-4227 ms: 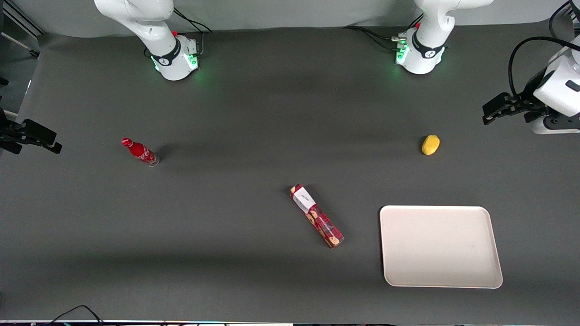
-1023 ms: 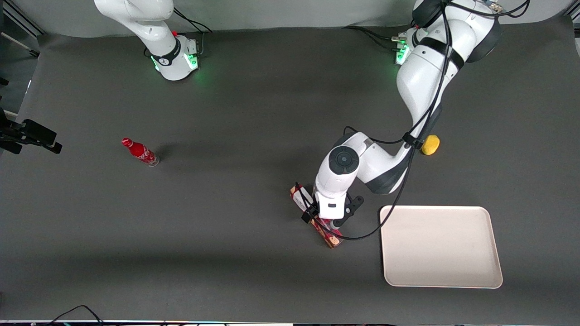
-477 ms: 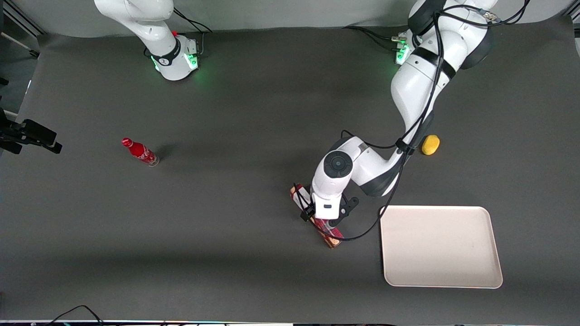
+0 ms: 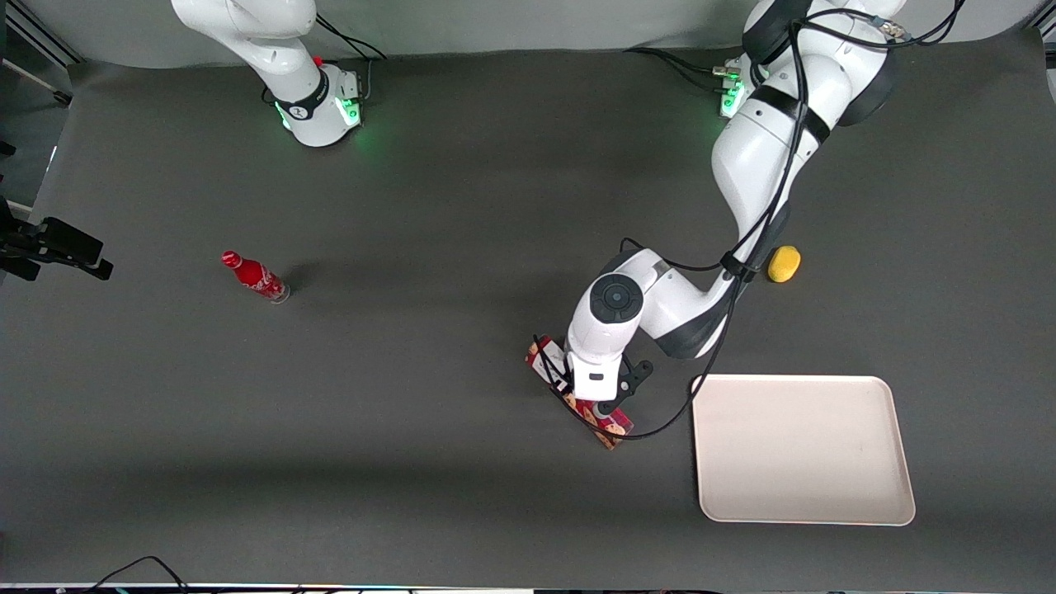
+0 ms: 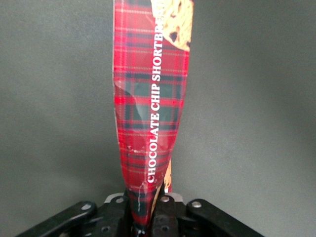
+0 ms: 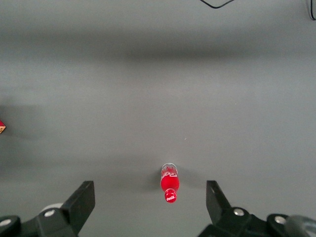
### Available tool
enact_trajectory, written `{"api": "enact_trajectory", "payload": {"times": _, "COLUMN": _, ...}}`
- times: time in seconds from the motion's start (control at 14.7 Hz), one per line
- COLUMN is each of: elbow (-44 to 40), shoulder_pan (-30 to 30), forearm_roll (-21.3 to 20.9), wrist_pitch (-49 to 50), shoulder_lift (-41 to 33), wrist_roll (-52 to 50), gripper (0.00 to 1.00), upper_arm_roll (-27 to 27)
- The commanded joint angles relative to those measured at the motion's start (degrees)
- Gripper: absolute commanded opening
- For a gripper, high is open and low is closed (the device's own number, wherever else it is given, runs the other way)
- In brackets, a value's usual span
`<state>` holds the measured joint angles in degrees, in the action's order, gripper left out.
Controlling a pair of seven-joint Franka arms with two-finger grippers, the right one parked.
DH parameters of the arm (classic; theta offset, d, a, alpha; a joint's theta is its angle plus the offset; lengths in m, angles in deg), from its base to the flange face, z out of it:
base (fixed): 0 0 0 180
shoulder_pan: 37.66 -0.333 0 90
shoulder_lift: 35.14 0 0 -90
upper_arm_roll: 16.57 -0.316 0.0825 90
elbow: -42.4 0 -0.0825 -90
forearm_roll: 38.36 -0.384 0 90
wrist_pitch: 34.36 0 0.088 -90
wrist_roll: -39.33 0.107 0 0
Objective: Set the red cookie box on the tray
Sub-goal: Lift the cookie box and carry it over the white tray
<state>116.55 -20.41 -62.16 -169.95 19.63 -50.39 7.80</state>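
Since a moment ago the cookie box (image 4: 614,426) has tipped slightly off the counter (image 4: 412,396), fingers (image 5: 165,217) pinching its middle hard enough to dent the light, crushable cardboard, tray (image 4: 895,462) still well apart.

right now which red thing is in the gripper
The cookie box, long and plaid, pinched in the shut gripper beside the tray. The red bottle stands untouched toward the parked arm's end.
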Motion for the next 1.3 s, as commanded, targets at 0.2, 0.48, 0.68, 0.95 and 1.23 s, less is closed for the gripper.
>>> {"api": "enact_trajectory", "payload": {"times": 0.2, "elbow": -1.7, "shoulder_pan": -3.0, "forearm_roll": -0.5, "wrist_pitch": 6.4, "shoulder_lift": -4.8, "wrist_roll": 8.8, "gripper": 0.0, "upper_arm_roll": 0.5}}
{"api": "enact_trajectory", "payload": {"times": 0.48, "elbow": -1.5, "shoulder_pan": -5.2, "forearm_roll": 3.8, "wrist_pitch": 15.0, "shoulder_lift": -11.2, "wrist_roll": 20.8, "gripper": 0.0, "upper_arm_roll": 0.5}}
{"api": "enact_trajectory", "payload": {"times": 0.68, "elbow": -1.5, "shoulder_pan": -7.6, "forearm_roll": 8.9, "wrist_pitch": 22.4, "shoulder_lift": -17.0, "wrist_roll": 32.4, "gripper": 0.0, "upper_arm_roll": 0.5}}
{"api": "enact_trajectory", "payload": {"times": 0.95, "elbow": -1.6, "shoulder_pan": -11.9, "forearm_roll": 16.4, "wrist_pitch": 31.8, "shoulder_lift": -24.3, "wrist_roll": 48.3, "gripper": 0.0, "upper_arm_roll": 0.0}}
{"api": "enact_trajectory", "payload": {"times": 1.23, "elbow": -1.5, "shoulder_pan": -15.1, "forearm_roll": 16.7, "wrist_pitch": 36.4, "shoulder_lift": -27.0, "wrist_roll": 54.6, "gripper": 0.0, "upper_arm_roll": -0.2}}
